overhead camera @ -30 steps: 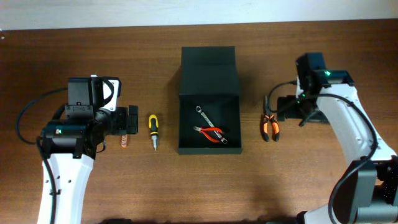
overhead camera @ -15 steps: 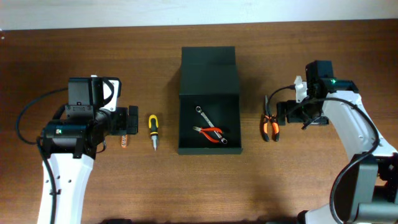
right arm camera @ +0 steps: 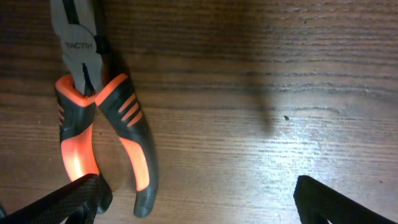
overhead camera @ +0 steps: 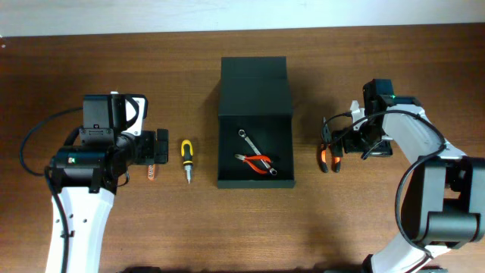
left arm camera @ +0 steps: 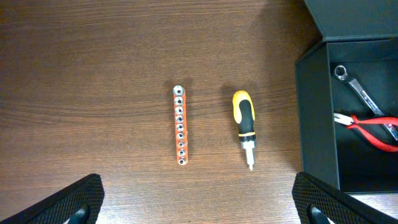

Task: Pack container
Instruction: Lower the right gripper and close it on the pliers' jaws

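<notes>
Black and matte, the container (overhead camera: 229, 144) sits mid-table between my two arms. Its lid (overhead camera: 254, 85) is folded back toward the far edge, so the cavity is open from above for dropping tools in. A wrench (overhead camera: 246, 137) and red pliers (overhead camera: 258, 161) lie together on its floor, so I judge the packing partly done.

Just left of it, a screwdriver (left arm camera: 243, 124) and an orange bit rail (left arm camera: 180, 134) lie side by side, not touching, so each can be taken singly. On its right, orange pliers (right arm camera: 99, 118) lie flat on the table (overhead camera: 379, 227), handles toward the near edge.

My left gripper (left arm camera: 199, 202) hangs over the rail and screwdriver with its jaws spread fully wide, and it holds nothing. My right gripper (right arm camera: 199, 202) sits low over the wood, also at full spread and empty. The orange pliers lie off toward one finger rather than centred between the two. I reckon I must shift sideways before closing, or the jaws will meet on bare table.
</notes>
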Robot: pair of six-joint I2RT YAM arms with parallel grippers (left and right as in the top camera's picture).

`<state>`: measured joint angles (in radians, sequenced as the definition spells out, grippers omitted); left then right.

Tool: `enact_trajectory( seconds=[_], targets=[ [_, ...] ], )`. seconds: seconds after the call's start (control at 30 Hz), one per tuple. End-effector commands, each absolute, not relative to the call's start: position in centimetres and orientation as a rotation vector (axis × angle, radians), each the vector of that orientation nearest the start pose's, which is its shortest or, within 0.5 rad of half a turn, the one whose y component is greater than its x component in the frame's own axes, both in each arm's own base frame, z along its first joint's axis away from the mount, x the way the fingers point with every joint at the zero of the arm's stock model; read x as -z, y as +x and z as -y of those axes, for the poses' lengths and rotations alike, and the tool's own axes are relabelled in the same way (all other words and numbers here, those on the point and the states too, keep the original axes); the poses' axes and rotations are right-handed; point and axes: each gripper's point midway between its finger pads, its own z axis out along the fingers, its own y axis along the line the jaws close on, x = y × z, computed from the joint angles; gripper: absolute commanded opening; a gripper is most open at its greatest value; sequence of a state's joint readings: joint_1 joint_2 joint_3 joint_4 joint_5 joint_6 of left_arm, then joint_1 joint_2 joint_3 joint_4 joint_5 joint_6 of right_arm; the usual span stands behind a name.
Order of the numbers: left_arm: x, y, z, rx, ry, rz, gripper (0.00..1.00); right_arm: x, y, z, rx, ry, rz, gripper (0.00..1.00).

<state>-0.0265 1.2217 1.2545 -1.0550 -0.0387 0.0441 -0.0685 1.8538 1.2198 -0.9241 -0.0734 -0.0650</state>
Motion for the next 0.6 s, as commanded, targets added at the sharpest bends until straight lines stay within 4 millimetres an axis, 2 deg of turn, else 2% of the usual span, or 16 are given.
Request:
enact_trajectory(
  seconds=[0.0, 0.3, 0.47, 0.57],
  targets=[
    [-22.6, 30.3, -0.1, -0.068, 0.063, -2.577, 0.99, -1.8, 32.9, 0.8, -0.125, -0.047, -3.133, 0.99],
    [-22.6, 30.3, -0.1, -0.068, 0.063, -2.577, 0.99, -1.6, 33.5, 0.0, -0.119, -0.137, -3.11, 0.99],
    [-22.6, 30.3, -0.1, -0.068, 0.063, -2.577, 0.99, -0.3, 33.5, -0.8, -0.117, -0.173, -3.134, 0.99],
    [-22.5, 30.2, -0.1, -0.068, 0.063, -2.582, 0.99, 1.0, 32.9, -0.7, -0.079, -0.176, -3.179, 0.99]
  ],
)
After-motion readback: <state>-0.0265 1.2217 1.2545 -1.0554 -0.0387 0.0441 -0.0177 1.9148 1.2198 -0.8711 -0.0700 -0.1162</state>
